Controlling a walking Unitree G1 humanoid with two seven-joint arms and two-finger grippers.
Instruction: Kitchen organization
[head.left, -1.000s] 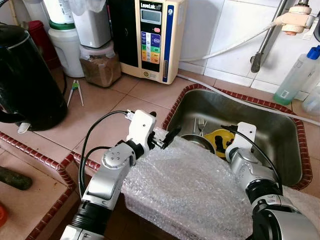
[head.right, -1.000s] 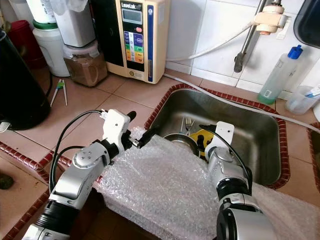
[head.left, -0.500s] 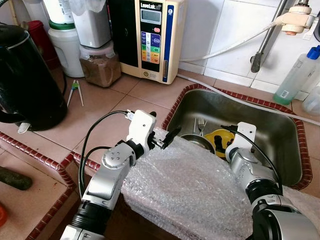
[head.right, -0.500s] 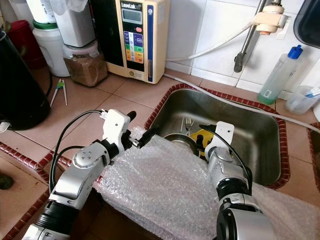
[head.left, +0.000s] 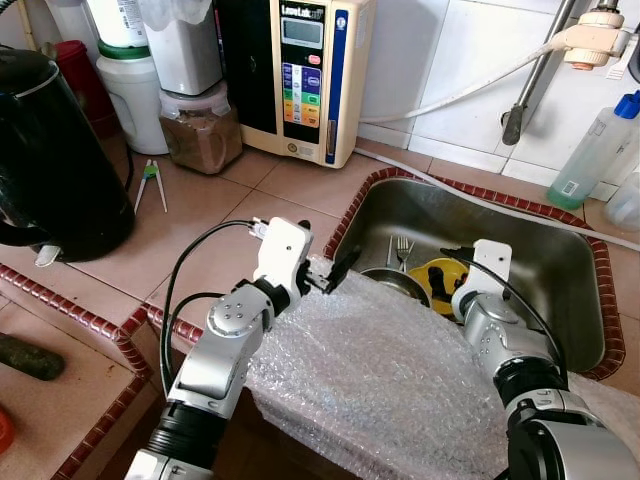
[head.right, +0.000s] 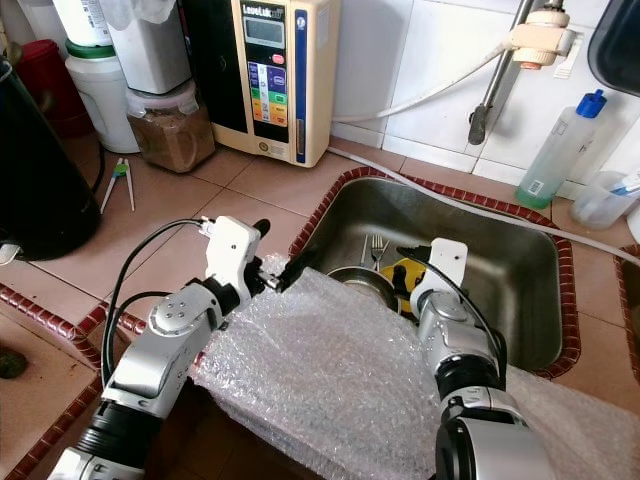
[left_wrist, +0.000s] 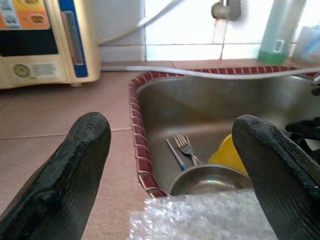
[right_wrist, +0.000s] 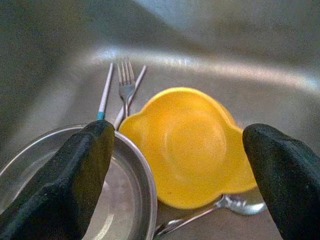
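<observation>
Little had moved: the right gripper (right_wrist: 182, 150) rose slightly over the yellow bowl (right_wrist: 187, 145) in the sink (head.left: 560, 250), fingers spread wide; the left gripper (left_wrist: 175, 145), also wide, hovered at the sink's left rim. No grasp yet.

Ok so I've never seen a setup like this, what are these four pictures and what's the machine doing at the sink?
It is a humanoid robot with two silver arms. The two wide pictures come from cameras in its head; the two close ones look along each wrist's black fingers. The left gripper hangs open at the sink's near-left corner, above a sheet of bubble wrap. The right gripper is open over a yellow bowl in the sink, beside a steel bowl, a fork and a spoon. Nothing is held. A kettle stands on the counter.
</observation>
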